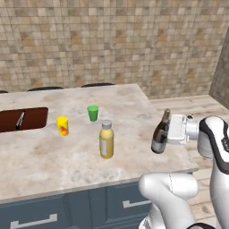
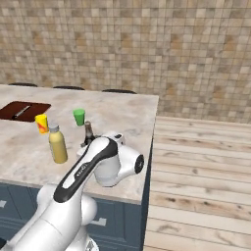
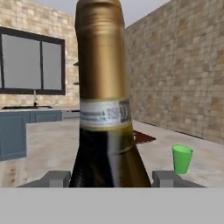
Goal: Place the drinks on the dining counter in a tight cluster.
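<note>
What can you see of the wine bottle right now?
The wine bottle is dark glass with a gold foil neck and a pale band label at the neck's base. It is held nearly upright, tilted slightly, at the right end of the dining counter, right of the yellow bottle. The gripper is shut on its body.

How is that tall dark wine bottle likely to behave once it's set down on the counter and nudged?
The dark wine bottle is tall and narrow, so a nudge high on its neck would probably tip it. It looks rigid and glossy like glass, likely slippery and breakable. On its side, the round body would probably roll across the beige marble counter.
</note>
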